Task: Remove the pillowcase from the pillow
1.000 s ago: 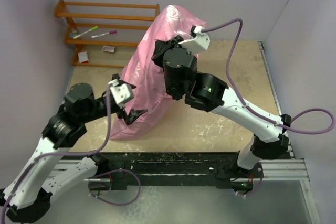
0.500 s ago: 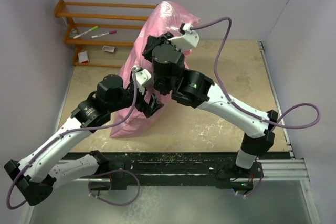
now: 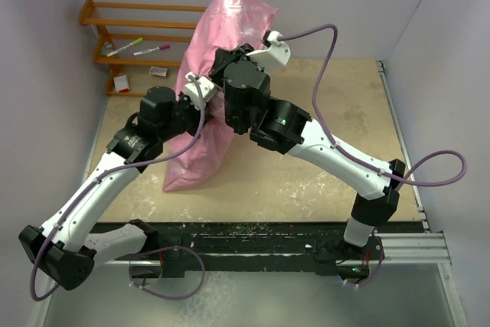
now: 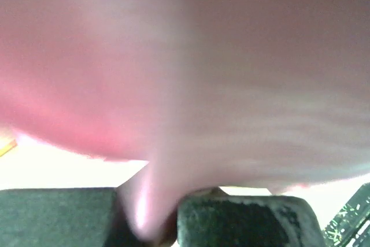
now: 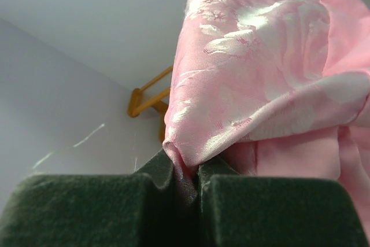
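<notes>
The pink satin pillowcase (image 3: 230, 17) is lifted tall over the table, its lower end (image 3: 191, 166) resting on the top. The pillow is hidden inside it. My right gripper (image 3: 222, 63) is shut on a fold near the case's upper part; in the right wrist view the fabric (image 5: 260, 56) is pinched between the dark pads at the gripper (image 5: 188, 177). My left gripper (image 3: 208, 109) pinches the middle of the case. In the left wrist view a tongue of pink cloth (image 4: 202, 85) runs down between the shut fingers at the gripper (image 4: 153, 212).
A wooden rack (image 3: 153, 36) stands at the back left, holding markers (image 3: 126, 46) and a small box (image 3: 120, 83). Beige table top (image 3: 321, 128) lies to the right of the case. A black rail (image 3: 253, 235) runs along the near edge. Walls close both sides.
My left arm reached forward and down into the case, and its gripper went from open to shut on the cloth. The right arm carried the case's top slightly leftward.
</notes>
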`<control>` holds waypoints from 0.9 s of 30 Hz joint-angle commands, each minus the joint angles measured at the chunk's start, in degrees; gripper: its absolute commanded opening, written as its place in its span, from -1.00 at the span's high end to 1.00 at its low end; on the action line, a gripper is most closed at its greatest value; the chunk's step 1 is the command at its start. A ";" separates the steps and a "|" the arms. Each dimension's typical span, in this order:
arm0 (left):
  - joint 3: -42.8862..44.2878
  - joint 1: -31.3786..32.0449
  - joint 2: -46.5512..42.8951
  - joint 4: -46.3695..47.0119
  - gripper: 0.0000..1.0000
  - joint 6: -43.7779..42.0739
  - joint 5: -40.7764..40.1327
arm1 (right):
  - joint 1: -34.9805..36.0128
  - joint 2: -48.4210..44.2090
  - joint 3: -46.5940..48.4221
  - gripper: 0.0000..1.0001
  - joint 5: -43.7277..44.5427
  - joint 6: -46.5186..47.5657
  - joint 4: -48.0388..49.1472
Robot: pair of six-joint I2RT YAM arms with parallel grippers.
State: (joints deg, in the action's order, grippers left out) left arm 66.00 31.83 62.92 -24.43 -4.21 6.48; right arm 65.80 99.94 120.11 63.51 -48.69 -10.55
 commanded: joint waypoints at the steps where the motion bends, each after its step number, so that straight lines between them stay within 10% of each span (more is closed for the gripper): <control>1: 4.10 -7.60 -2.80 2.09 1.00 -0.54 -0.21 | 1.32 -5.74 0.43 1.00 -6.54 10.39 7.83; 11: 12.42 -8.02 -9.32 -5.07 1.00 -10.24 8.41 | -7.08 -24.33 -17.84 0.68 -24.96 9.46 -8.44; 16: 19.01 -8.00 -7.00 -9.54 1.00 -13.83 12.45 | -10.08 -36.25 -29.43 -0.11 -32.31 9.02 -13.66; 27: 31.21 -7.94 -0.19 -14.42 1.00 -17.32 9.03 | -10.34 -55.48 -50.28 -0.99 -46.33 16.71 -19.65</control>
State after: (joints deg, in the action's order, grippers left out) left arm 90.02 24.40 62.50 -43.68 -18.72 17.69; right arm 55.75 48.38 75.66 22.44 -35.90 -27.81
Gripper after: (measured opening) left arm 0.024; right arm 0.953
